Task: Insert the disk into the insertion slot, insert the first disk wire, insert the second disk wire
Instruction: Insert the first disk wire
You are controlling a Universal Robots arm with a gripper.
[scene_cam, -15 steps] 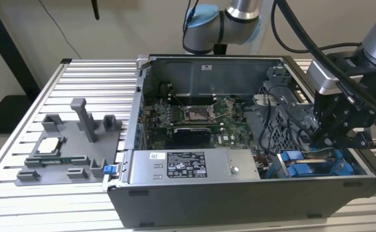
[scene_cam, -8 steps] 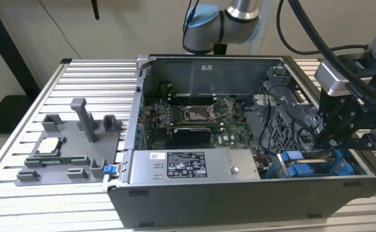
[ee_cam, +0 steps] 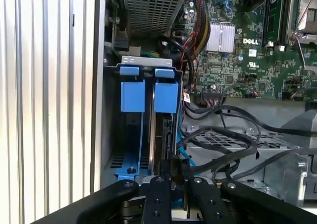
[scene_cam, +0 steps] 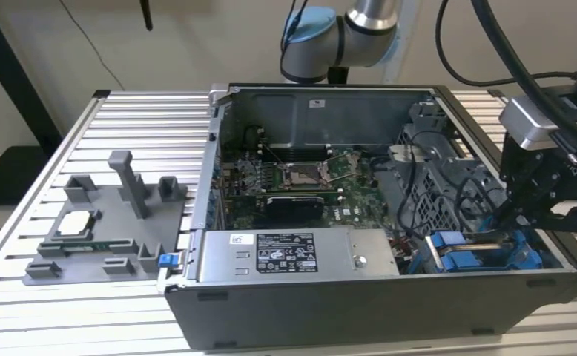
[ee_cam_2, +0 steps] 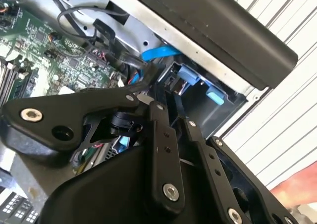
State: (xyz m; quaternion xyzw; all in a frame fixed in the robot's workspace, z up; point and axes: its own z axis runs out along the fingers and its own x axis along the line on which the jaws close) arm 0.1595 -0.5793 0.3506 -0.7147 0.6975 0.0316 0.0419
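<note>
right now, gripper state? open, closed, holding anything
gripper: jaws closed on a disk wire's plug at the end of the disk, which stands edge-on in the insertion slot.

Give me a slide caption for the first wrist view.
Gripper at the blue-railed insertion slot, dark disk edge-on inside.

This looks like a robotics lab bench. A robot arm (scene_cam: pixel 368 18) carries the jaws over a slatted aluminium table (scene_cam: pixel 140 111). Right below the jaws stands an open computer case (scene_cam: pixel 368 311) with its board (scene_cam: pixel 353 194) and cables (scene_cam: pixel 417 200) bare. A grey parts jig (scene_cam: pixel 101 215) sits well apart from the jaws.
</note>
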